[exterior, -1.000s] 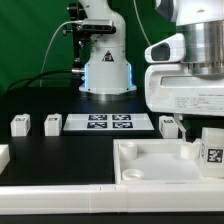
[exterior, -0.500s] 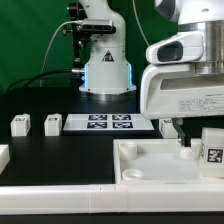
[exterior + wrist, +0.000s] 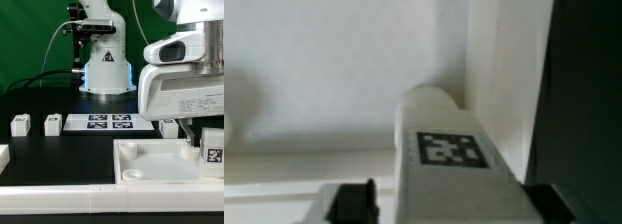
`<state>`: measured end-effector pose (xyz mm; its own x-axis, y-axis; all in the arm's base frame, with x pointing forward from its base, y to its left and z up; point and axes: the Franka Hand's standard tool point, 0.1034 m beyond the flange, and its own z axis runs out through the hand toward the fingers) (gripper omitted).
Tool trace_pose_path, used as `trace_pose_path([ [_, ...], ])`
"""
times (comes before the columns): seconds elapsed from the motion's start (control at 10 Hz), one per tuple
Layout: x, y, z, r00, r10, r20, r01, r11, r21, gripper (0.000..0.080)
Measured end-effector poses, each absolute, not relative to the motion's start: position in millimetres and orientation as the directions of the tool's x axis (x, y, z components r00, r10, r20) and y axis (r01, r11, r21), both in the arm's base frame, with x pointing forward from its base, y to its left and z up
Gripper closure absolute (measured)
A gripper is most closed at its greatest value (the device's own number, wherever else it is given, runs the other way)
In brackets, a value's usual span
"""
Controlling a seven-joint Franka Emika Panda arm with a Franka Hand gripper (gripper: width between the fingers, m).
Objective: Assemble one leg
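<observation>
In the wrist view a white leg (image 3: pixel 452 160) with a black-and-white tag stands against the inner corner of the large white tray-like part (image 3: pixel 313 90). My gripper (image 3: pixel 452 203) is open, with one dark finger (image 3: pixel 352 200) on each side of the leg and a small gap on the left side only. In the exterior view the tagged leg (image 3: pixel 212 150) stands in the tray-like part (image 3: pixel 150 170) at the right edge. The gripper (image 3: pixel 188 146) is low beside it, mostly hidden by the white hand.
Two more small white legs (image 3: pixel 20 125) (image 3: pixel 51 124) stand at the exterior view's left. The marker board (image 3: pixel 108 123) lies in the middle. Another leg (image 3: pixel 170 127) stands just behind the tray-like part. A white part's corner (image 3: pixel 3 155) shows at the left edge.
The hand has stayed in about the same place over the tray-like part. The legs and the tray-like part have not moved.
</observation>
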<state>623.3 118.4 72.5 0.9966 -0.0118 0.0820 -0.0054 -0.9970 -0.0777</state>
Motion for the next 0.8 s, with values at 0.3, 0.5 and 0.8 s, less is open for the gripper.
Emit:
trace_pose_path([
  [0.3,623.5,117.8,72.6,0.996,-0.040,0.080,-0.034,-0.996,-0.080,0.0508],
  [0.5,623.5,117.6,72.6,0.995,-0.060,0.078,-0.053,-0.995,-0.081,0.0508],
  [0.8,622.9,118.2,72.5,0.887,-0.459,0.052,-0.452,-0.886,-0.104,0.0508],
])
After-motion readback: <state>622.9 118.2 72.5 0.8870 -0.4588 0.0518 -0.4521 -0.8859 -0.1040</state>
